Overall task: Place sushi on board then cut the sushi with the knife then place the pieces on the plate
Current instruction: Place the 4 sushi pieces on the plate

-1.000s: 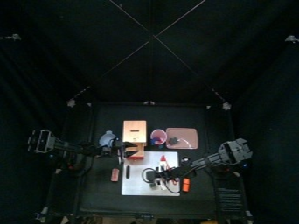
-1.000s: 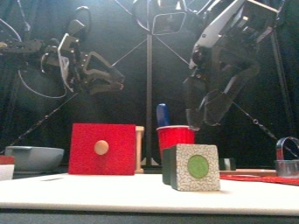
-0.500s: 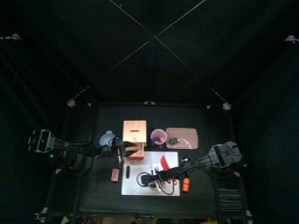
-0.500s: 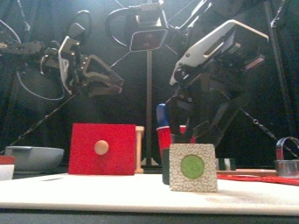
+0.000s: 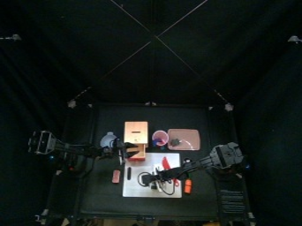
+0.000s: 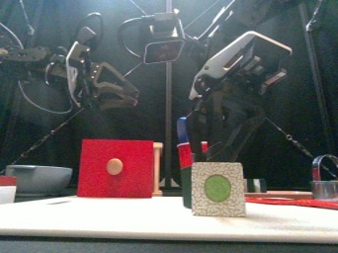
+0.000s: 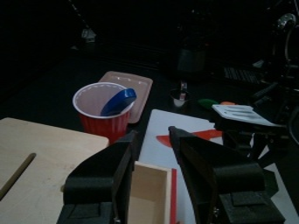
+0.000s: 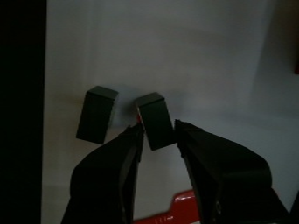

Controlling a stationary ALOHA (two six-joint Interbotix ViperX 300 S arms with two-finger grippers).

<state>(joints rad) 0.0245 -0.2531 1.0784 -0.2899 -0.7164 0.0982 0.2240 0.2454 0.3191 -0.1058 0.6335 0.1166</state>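
Note:
Two dark green sushi blocks stand apart on the white cutting board point(image 8: 222, 79). In the front view the nearer block point(image 6: 218, 189) shows a pale face with a green centre. My right gripper point(image 8: 159, 131) is low over the board and open, its jaws either side of one block point(image 8: 155, 116); the other block point(image 8: 97, 114) stands free beside it. A red knife point(image 8: 187, 203) lies on the board. My left gripper point(image 7: 158, 140) hangs open over the wooden box point(image 7: 59, 166), holding nothing. The pink tray point(image 5: 185, 139) lies behind the board.
A red cup point(image 6: 199, 154) holding a blue knife point(image 6: 184, 128) stands between the wooden box with its red drawer front point(image 6: 115, 168) and the tray. The blue-grey bowl point(image 6: 38, 178) sits at the far left. A small red piece point(image 5: 116, 176) lies left of the board.
My right arm has come down and reached left over the board, bringing its jaws around one sushi block. The left arm has stayed where it was.

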